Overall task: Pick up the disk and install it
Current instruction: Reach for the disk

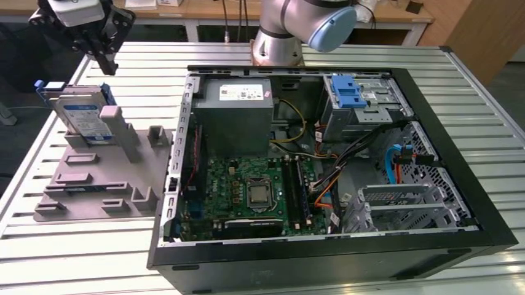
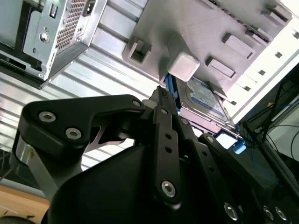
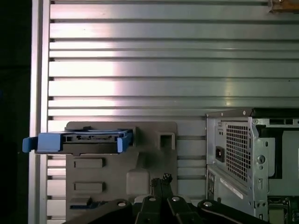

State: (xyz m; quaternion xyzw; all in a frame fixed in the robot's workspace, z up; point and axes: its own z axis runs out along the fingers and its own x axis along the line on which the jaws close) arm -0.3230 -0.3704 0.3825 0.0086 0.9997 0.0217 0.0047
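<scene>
While the gripper [image 1: 107, 66] hangs at the upper left of the exterior view, its jaws are pressed together and grip nothing. The disk [image 1: 85, 117] stands on edge just below it, apart from it, seated at the far end of the grey fixture [image 1: 90, 178] and leaning against an upright post. Fixture and disk sit on the slatted table [image 1: 82, 246], to the exterior view's left of the open computer case [image 1: 328, 255].

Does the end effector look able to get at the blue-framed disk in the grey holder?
Probably yes: the end effector hangs above the disk, apart from it, with nothing between them.
</scene>
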